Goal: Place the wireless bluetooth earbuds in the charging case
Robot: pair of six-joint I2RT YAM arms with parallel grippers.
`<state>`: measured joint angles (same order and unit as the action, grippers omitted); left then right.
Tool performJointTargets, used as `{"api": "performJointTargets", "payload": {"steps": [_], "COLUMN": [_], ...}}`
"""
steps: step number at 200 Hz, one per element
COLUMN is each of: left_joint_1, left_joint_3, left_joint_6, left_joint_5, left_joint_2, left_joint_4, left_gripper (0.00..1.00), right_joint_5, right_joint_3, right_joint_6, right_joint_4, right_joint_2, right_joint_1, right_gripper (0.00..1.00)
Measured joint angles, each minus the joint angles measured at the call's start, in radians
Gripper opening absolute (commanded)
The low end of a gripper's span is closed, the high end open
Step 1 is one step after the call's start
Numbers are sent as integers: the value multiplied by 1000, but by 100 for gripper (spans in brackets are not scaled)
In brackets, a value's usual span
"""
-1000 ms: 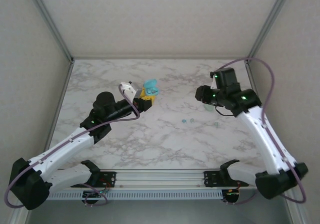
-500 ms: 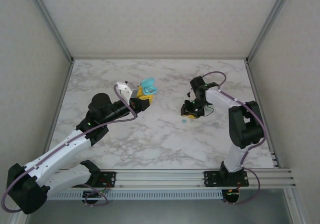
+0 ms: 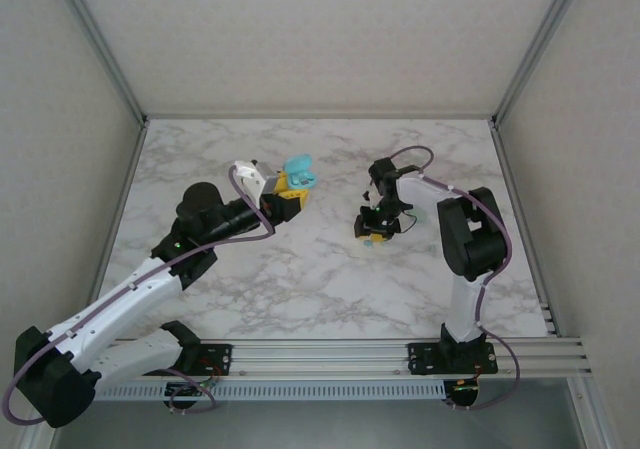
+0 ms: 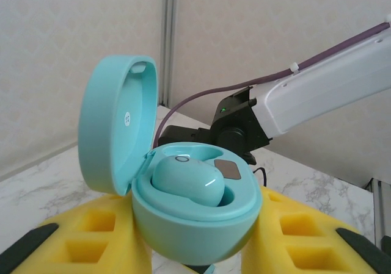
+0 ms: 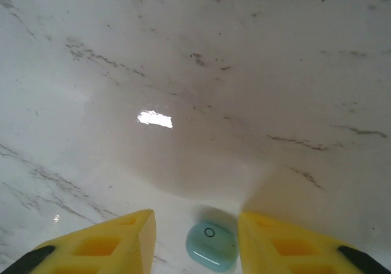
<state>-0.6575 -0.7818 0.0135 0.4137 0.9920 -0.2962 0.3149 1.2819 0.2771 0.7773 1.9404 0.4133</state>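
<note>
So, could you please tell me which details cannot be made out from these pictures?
- Top view: the loose earbud is a small teal spot at the right gripper's fingertips, too small there to make out its shape.
- Right wrist view: from this angle, whether the fingers touch the table is unclear.
- Left wrist view: the seated earbud hides much of the case interior, so a second socket cannot be checked.

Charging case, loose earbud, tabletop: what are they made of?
The charging case looks like moulded plastic, satin teal with soft highlights. The loose earbud: similar teal plastic, smooth. The tabletop: polished marble look, mirroring a light; possibly laminate.
</note>
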Motion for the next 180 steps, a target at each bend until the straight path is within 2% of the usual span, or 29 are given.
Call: {"api": "performJointTargets", "payload": {"steps": [108, 180], "left_joint_1": [0, 0], "left_joint_3": [0, 0], "left_joint_6": [0, 0], "left_joint_5": [0, 0], "left_joint_2": [3, 3], "left_joint_4": [9, 10], "left_gripper": [28, 28], "right_joint_5": [53, -8], "right_joint_3": [-12, 0], "right_joint_6": [-27, -31], "right_joint_4": [35, 84], "right_joint_2": [-10, -17], "right_joint_1": [54, 80], "right_gripper": [38, 36]}}
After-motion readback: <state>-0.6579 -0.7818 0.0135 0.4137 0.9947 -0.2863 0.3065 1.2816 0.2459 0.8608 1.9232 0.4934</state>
